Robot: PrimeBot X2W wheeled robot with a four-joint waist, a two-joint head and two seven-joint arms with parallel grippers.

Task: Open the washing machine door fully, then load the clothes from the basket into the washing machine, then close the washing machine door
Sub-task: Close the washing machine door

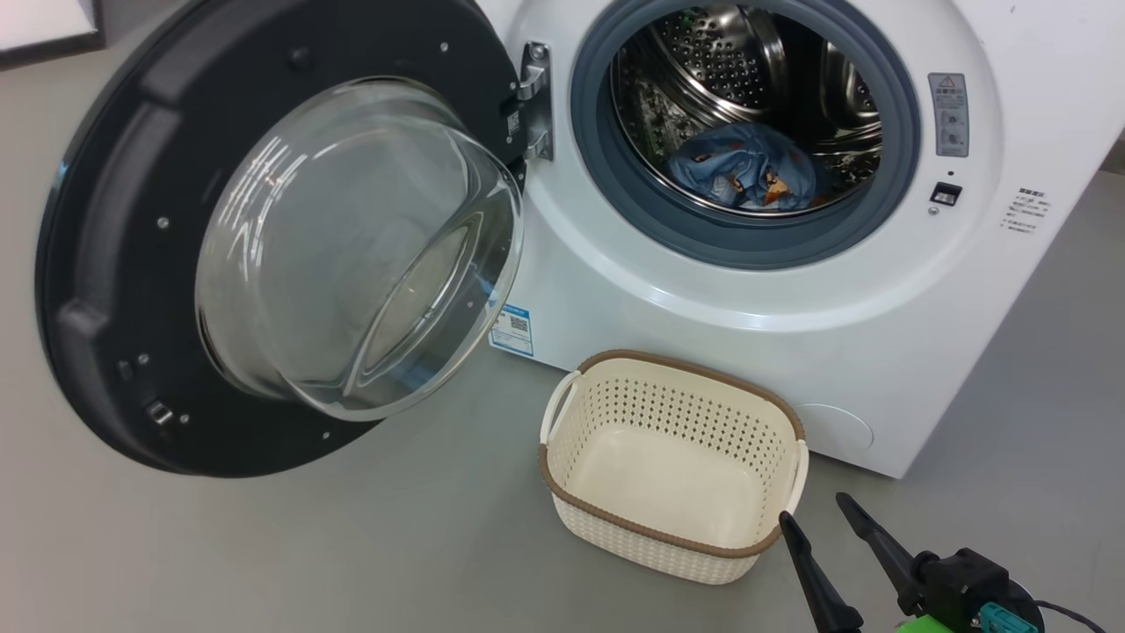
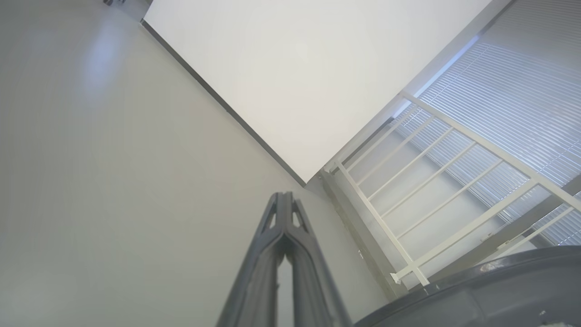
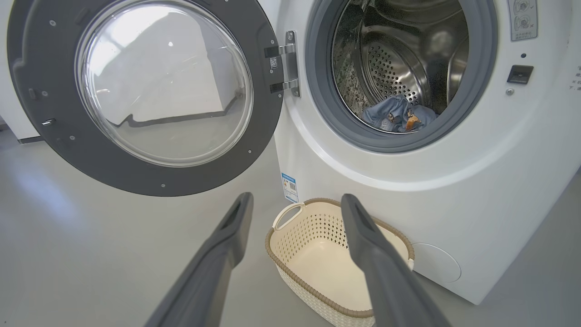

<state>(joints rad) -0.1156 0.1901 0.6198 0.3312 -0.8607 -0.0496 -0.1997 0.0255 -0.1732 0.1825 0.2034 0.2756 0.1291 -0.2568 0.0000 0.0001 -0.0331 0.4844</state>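
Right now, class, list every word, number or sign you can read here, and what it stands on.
No text can be quoted; none reads clearly.
Blue rectangular label sticker on the big white front-loading washing machine: QR code, print too small.
Grey sticker right of the drum opening: warning triangle, words blurred.
Dark print near the machine's right edge: too small.

White washing machine (image 1: 703,299), black-rimmed glass door (image 1: 264,237) swung wide open, blue clothes (image 1: 743,167) in drum, empty cream basket (image 1: 672,462) on floor before it
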